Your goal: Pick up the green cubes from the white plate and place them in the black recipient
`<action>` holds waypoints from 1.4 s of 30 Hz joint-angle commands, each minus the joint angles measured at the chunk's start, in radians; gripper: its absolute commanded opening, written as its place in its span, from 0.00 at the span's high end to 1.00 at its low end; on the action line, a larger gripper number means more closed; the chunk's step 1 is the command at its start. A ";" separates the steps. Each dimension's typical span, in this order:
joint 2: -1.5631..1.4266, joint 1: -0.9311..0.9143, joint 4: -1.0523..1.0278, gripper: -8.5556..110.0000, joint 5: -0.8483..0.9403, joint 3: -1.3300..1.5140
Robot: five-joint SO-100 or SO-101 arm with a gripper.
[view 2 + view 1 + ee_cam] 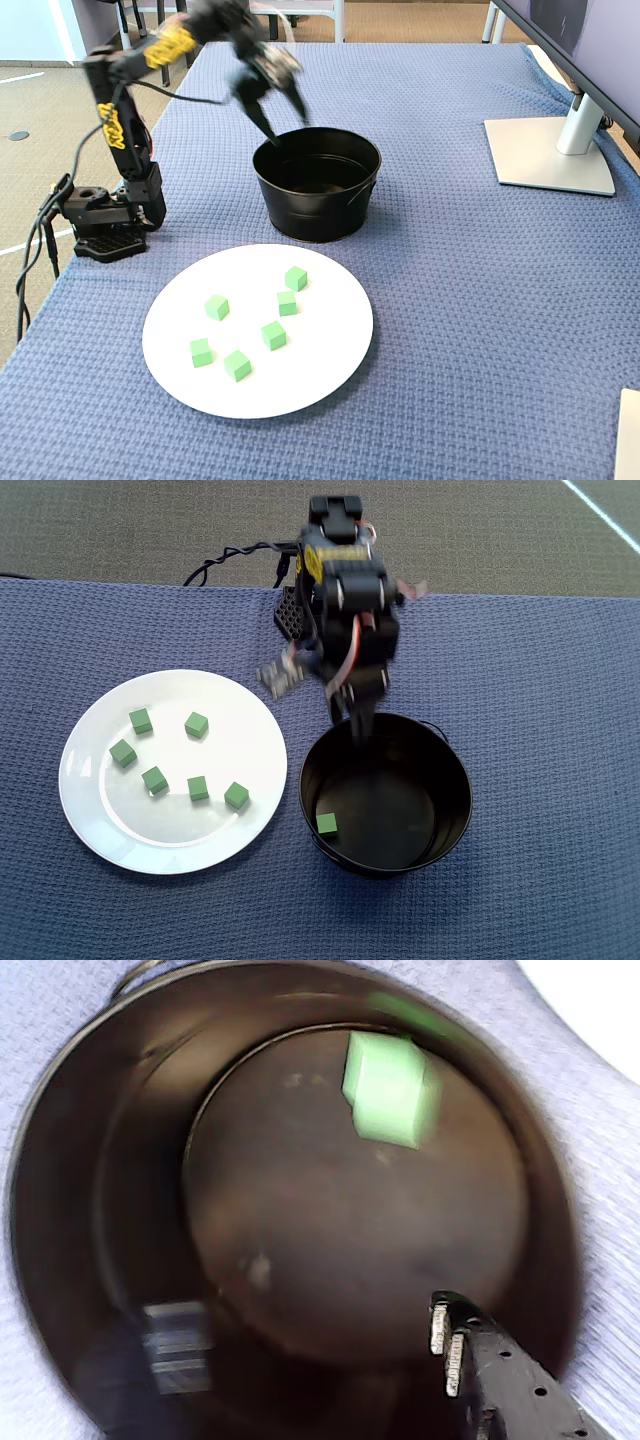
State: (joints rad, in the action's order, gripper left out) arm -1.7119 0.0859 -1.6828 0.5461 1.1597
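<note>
Hovering parted and empty over the black recipient, the claw; one green cube lies below.

The table is covered by a blue waffle-weave cloth; a monitor stand (silver) is set on it.

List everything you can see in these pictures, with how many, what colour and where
green cubes on plate: six, green, spread over the plate
green cube in pot: one, green, on the pot floor by the wall
white plate: one, white, left of the pot in the overhead view
black pot: one, black, beside the plate
blue cloth: one, blue, covering the table
monitor stand: one, silver, far right in the fixed view
gripper: one, black, open, over the pot's rim
</note>
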 commanded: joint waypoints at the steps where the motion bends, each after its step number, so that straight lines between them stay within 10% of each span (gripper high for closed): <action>1: -0.241 -0.051 -0.192 0.93 0.235 -0.021; 15: -0.276 -0.710 0.414 0.93 1.200 0.660; 42: 0.123 -0.917 0.494 0.61 1.605 0.548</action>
State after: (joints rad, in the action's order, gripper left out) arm -1.5984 -0.8115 -1.2180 2.1184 1.7810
